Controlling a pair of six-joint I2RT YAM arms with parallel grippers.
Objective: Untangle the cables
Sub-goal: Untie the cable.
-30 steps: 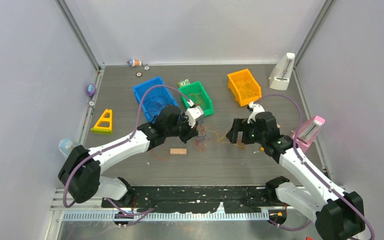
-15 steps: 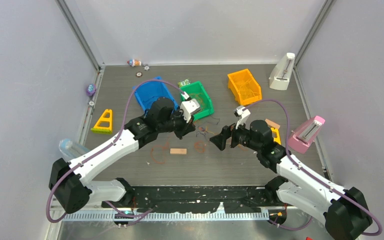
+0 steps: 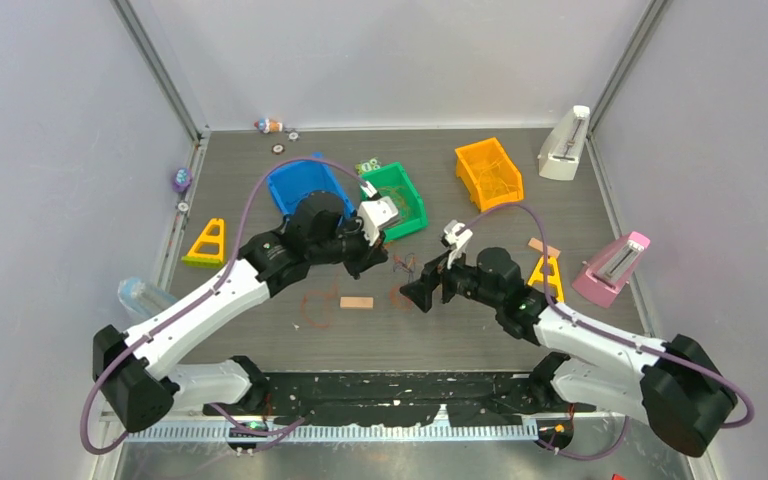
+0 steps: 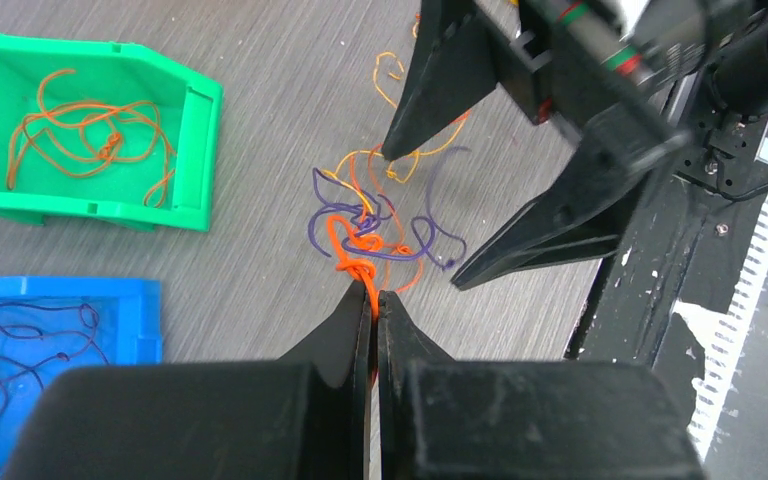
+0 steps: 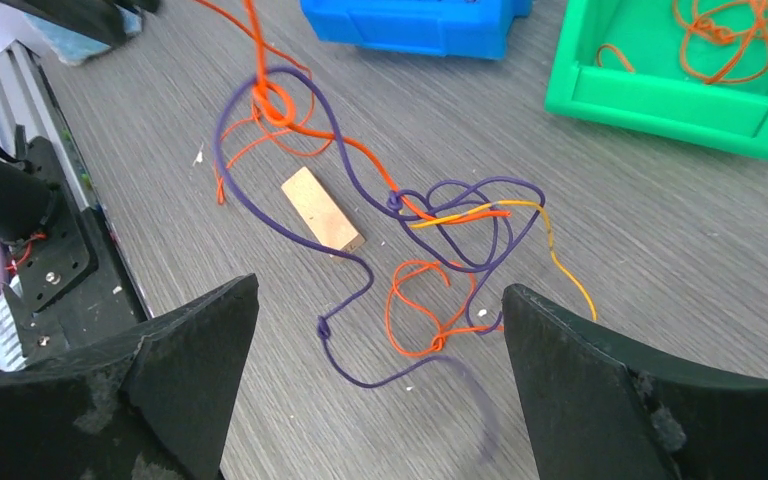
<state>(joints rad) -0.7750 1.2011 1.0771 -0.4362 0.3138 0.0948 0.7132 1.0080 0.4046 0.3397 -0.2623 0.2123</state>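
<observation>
So the cables (image 4: 370,235) are bunched mid-table, one orange strand pinched by the left gripper (image 4: 373,300), the right gripper (image 5: 380,290) held wide beside them. One wooden block (image 5: 322,210) is seen just left, three bins (image 3: 415,212) farther off.

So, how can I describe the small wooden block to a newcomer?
On the grey table, find the blue bin. In front of it, toward the near edge, lies the wooden block, flat beside the cables. It alone is pale, stiff and rectangular; its neighbours are thin coloured wires.
</observation>
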